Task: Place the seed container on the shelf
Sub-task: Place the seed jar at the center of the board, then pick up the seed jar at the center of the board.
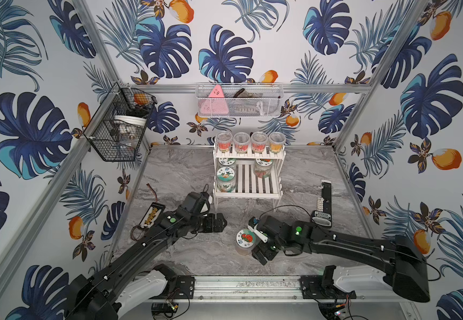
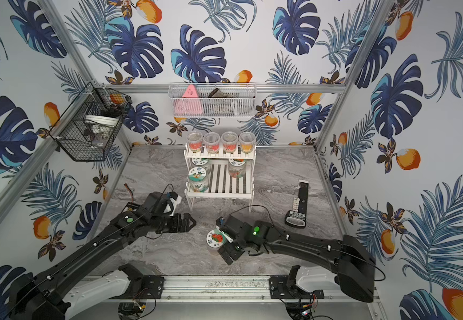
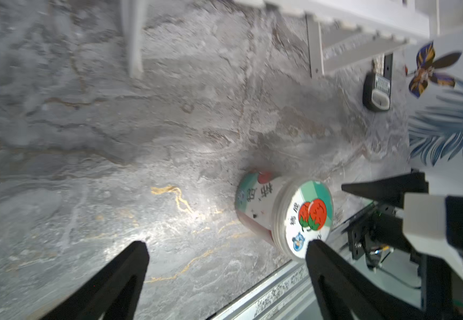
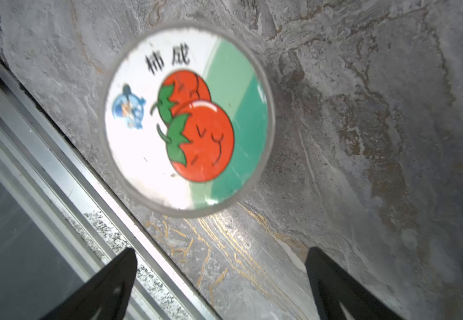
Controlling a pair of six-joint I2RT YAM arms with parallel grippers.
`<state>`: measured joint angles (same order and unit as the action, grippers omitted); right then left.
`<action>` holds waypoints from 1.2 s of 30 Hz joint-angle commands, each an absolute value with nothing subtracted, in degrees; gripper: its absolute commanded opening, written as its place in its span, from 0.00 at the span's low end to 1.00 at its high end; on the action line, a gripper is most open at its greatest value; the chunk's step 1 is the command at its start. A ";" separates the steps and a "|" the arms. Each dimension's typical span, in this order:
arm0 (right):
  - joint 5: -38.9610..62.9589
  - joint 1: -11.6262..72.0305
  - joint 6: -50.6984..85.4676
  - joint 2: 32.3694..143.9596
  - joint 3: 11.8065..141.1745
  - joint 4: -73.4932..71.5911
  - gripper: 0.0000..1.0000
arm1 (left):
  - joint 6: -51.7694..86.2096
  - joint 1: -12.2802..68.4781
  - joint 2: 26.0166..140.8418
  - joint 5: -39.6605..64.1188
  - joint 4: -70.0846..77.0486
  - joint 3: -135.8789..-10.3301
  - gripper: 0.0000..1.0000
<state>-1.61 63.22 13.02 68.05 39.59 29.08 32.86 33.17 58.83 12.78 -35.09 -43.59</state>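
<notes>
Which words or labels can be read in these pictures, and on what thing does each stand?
Lid of the jar: "柿成", blurred, so unsure.
Side of the jar: black characters, too blurred to read.
Label on the black device: white print, too small.
Lids of the other jars on the shelf: print too small.

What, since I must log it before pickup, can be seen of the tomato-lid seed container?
The seed container is a round jar, upright on the grey marbled table in front of the shelf. Its closed lid shows two red tomatoes, black characters and a green band; the clear-looking body carries a printed label. Nothing grips it.
</notes>
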 commanded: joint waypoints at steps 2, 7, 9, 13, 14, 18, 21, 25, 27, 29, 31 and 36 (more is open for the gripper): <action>-4.62 63.19 10.77 61.88 25.38 -5.73 0.99 | 30.45 45.70 64.28 0.79 -33.43 -46.66 0.94; -5.19 63.19 6.90 65.98 21.45 -12.62 0.99 | 28.68 59.44 74.74 -12.44 -35.11 -53.44 0.97; -6.32 63.14 7.68 66.38 18.34 -17.43 0.98 | 28.23 62.28 77.32 -14.57 -34.62 -54.64 0.99; -7.31 63.19 9.34 63.17 12.32 -24.59 0.97 | 28.06 64.64 78.31 -15.45 -32.97 -54.35 0.99; -7.63 63.18 9.70 62.13 11.39 -24.95 0.97 | 28.04 65.02 78.44 -15.59 -32.66 -54.23 0.99; -9.37 63.19 10.90 59.02 8.44 -25.68 0.98 | 27.36 65.98 80.42 -15.71 -31.90 -54.44 0.99; -9.82 63.18 11.72 57.43 6.91 -26.13 0.99 | 26.47 66.86 83.29 -16.43 -31.99 -55.81 0.99; -9.60 63.17 11.86 56.35 6.04 -26.34 0.99 | 26.28 66.93 85.74 -17.43 -31.38 -56.40 0.99; -9.10 63.18 11.82 56.25 6.53 -25.58 0.99 | 26.41 66.94 86.44 -17.40 -31.03 -56.58 0.97; -8.23 63.16 11.08 56.66 7.10 -25.05 0.99 | 26.97 66.90 86.48 -17.89 -30.98 -56.77 0.94; -8.11 63.19 10.68 57.11 7.38 -25.07 0.99 | 26.98 66.96 86.60 -18.46 -31.35 -56.90 0.93; -7.56 63.15 10.21 57.39 7.08 -27.21 0.99 | 28.54 66.30 85.79 -19.35 -33.75 -57.88 0.88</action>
